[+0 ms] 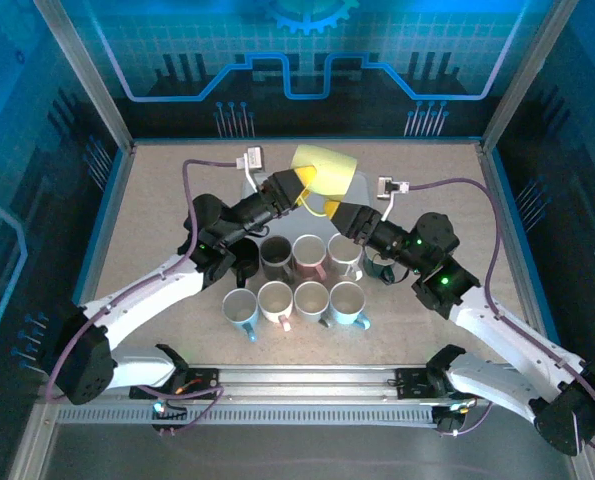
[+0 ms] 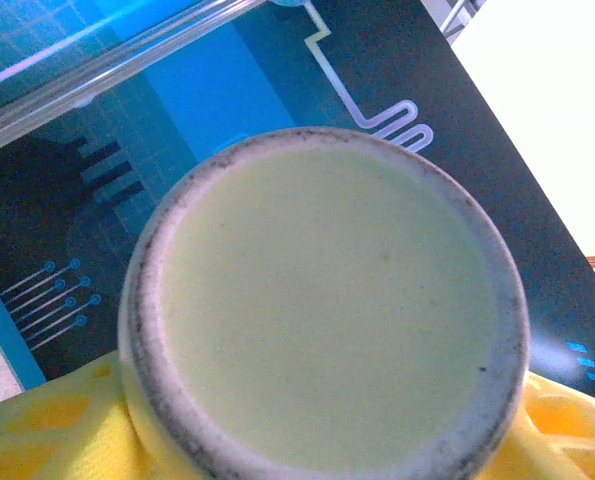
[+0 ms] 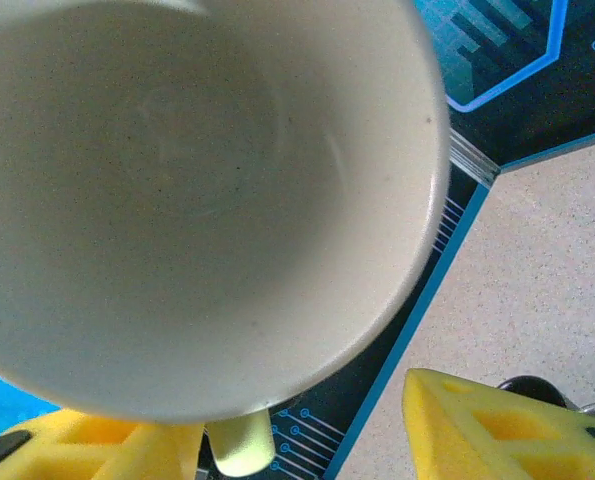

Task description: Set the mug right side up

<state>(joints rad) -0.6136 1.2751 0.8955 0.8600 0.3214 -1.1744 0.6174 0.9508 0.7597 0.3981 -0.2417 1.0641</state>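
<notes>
A pale yellow mug (image 1: 325, 170) hangs on its side in the air above the back of the table. My left gripper (image 1: 304, 186) is shut on it from the left. In the left wrist view the mug's flat base (image 2: 327, 300) faces the camera, with the yellow fingers (image 2: 47, 430) at either side of its body. My right gripper (image 1: 330, 209) stands open just below and right of the mug. In the right wrist view I look into the mug's open mouth (image 3: 197, 200). Its handle (image 3: 242, 445) points down between the spread fingers (image 3: 477, 420), which stand apart from it.
Several mugs stand upright in two rows on the table (image 1: 157, 230) under both arms, a dark one (image 1: 276, 255) at the back left and a light blue one (image 1: 347, 303) at the front right. Purple cables (image 1: 192, 180) arc over the table. Blue walls close in the back and sides.
</notes>
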